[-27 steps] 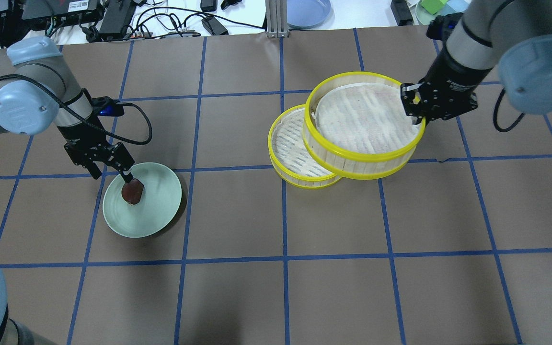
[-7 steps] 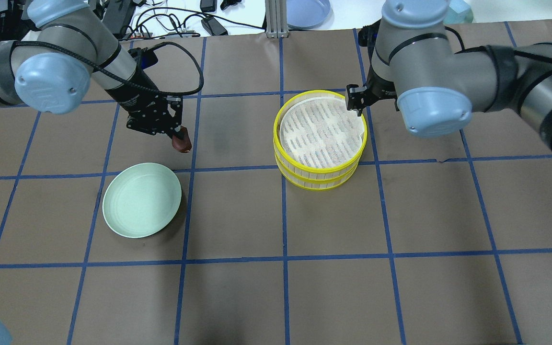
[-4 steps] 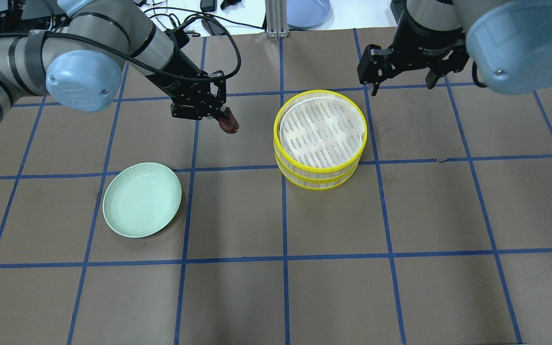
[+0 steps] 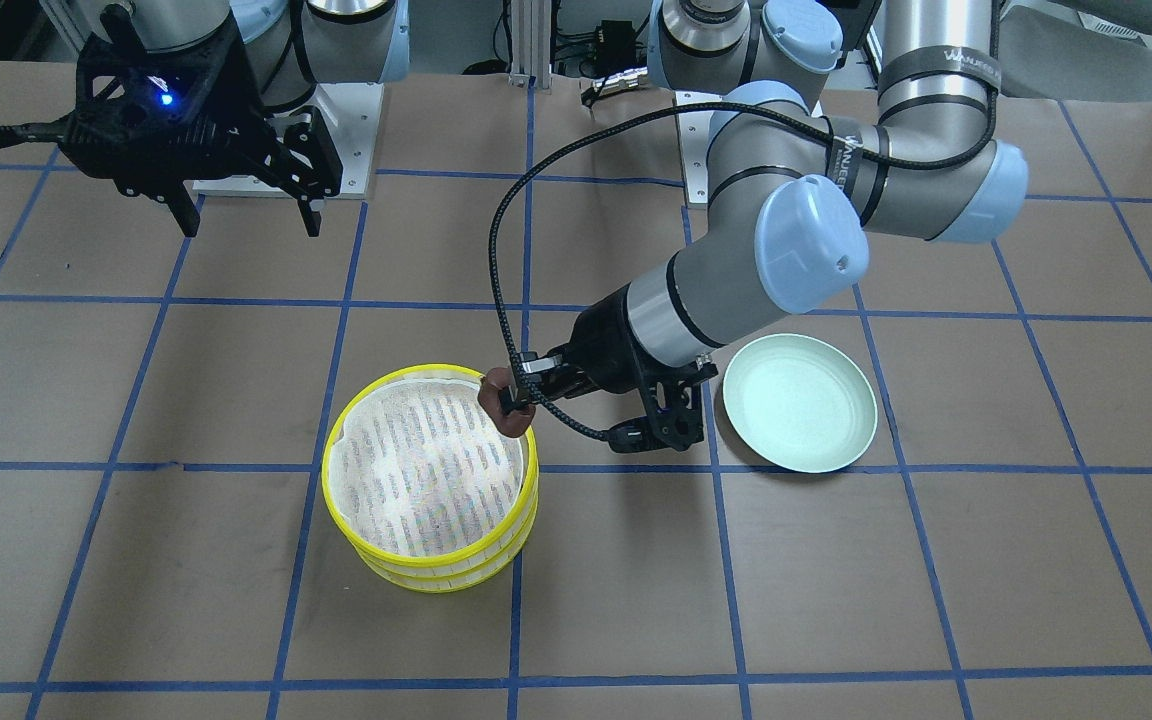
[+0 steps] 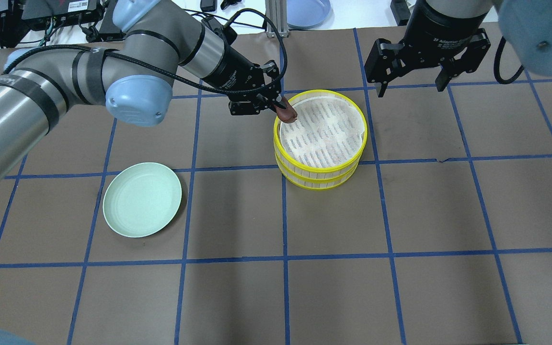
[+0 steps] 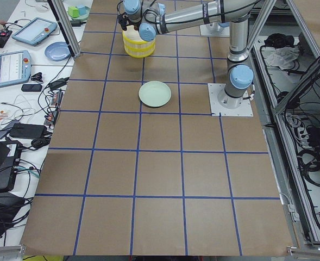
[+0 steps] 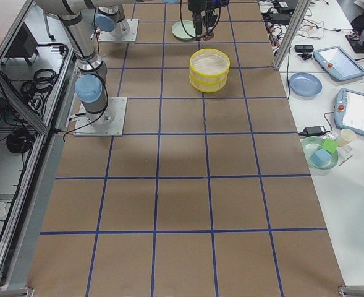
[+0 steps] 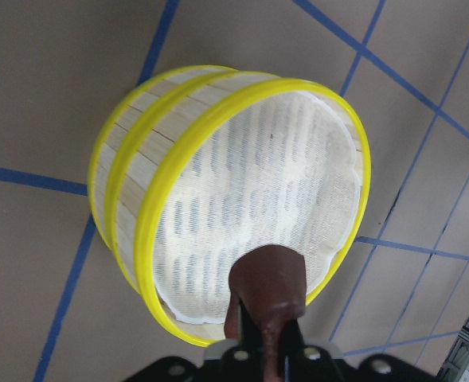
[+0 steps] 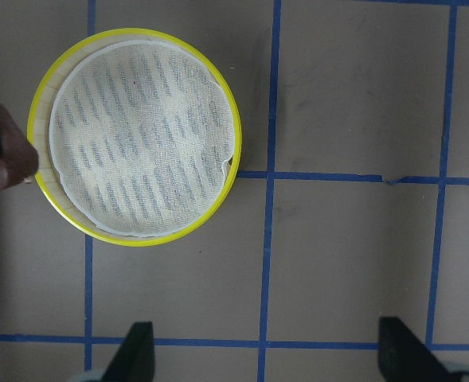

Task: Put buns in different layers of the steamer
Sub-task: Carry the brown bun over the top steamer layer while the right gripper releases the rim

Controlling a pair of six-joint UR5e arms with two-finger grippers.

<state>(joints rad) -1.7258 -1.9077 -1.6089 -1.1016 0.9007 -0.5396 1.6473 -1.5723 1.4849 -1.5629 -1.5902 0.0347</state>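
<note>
The two steamer layers stand stacked, the top layer (image 5: 365,129) on the lower layer (image 5: 319,184), and the top's white mesh liner is bare. My left gripper (image 5: 281,108) is shut on the dark reddish-brown bun (image 5: 286,114) and holds it just over the top layer's left rim. The left wrist view shows the bun (image 8: 267,288) above the liner's edge. My right gripper (image 5: 410,88) is open and empty, raised behind and to the right of the stack. The cream-yellow bun is hidden from every view.
The mint-green plate (image 5: 142,199) lies empty at the front left. A blue plate (image 5: 307,10) and cables lie beyond the table's back edge. Blue tape lines grid the brown table.
My left gripper lifted the brown bun off the green plate and carried it right to the steamer's rim. My right gripper set the top layer on the lower one, let go and drew back.
</note>
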